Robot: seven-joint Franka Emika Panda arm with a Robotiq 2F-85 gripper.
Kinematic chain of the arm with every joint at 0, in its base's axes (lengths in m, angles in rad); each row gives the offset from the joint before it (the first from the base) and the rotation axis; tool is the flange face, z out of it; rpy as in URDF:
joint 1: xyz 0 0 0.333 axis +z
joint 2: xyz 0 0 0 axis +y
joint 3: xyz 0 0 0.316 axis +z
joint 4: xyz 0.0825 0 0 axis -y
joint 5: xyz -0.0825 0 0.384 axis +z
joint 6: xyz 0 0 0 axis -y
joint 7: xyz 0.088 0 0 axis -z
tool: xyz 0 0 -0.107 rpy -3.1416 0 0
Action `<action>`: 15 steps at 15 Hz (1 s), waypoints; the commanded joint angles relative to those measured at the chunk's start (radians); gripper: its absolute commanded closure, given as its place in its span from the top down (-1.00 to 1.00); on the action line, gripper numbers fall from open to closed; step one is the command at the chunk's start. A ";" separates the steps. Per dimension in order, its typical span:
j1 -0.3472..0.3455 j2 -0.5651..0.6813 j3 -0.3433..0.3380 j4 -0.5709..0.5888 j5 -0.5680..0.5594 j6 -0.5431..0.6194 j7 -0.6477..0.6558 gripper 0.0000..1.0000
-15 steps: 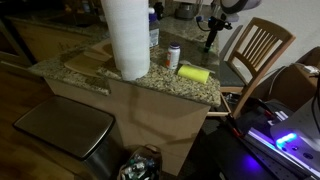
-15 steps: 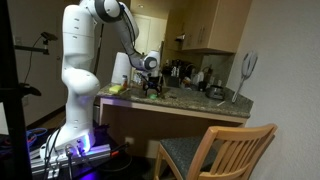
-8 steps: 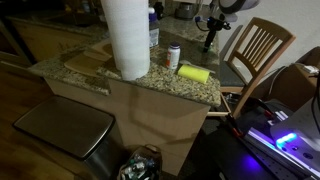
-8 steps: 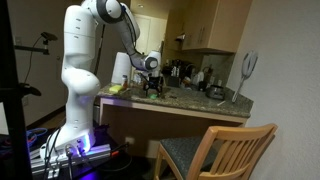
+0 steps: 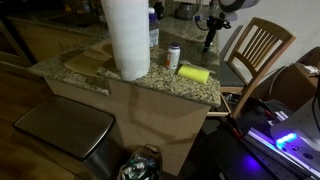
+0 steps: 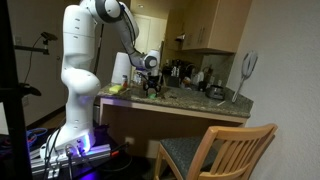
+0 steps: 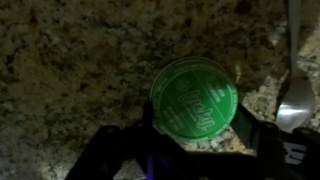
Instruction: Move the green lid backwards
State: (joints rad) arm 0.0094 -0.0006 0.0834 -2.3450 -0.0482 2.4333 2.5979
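Fingers closed partway since before | green lid (image 7: 194, 97) flat, round — no long axis | fingers (image 7: 270, 150) flank it — grip unclear

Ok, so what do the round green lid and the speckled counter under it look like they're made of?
The round green lid looks like moulded plastic, semi-glossy: uniform bright green, with a raised rim and what seem to be embossed markings catching light. The speckled counter looks like polished granite: mottled tan, brown and black grains with a slight sheen, though a laminate imitation is possible.

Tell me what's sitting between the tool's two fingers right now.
The green lid, lying flat on the granite counter, seen in the wrist view; whether the fingers touch it is unclear.
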 commanded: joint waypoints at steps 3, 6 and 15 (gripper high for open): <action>0.028 -0.021 -0.003 0.010 0.110 -0.068 -0.131 0.04; 0.057 -0.035 0.013 0.011 0.164 -0.104 -0.213 0.04; 0.149 -0.025 0.081 0.002 0.129 -0.101 -0.210 0.04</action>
State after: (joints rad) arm 0.1606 -0.0251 0.1639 -2.3442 0.0801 2.3349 2.3882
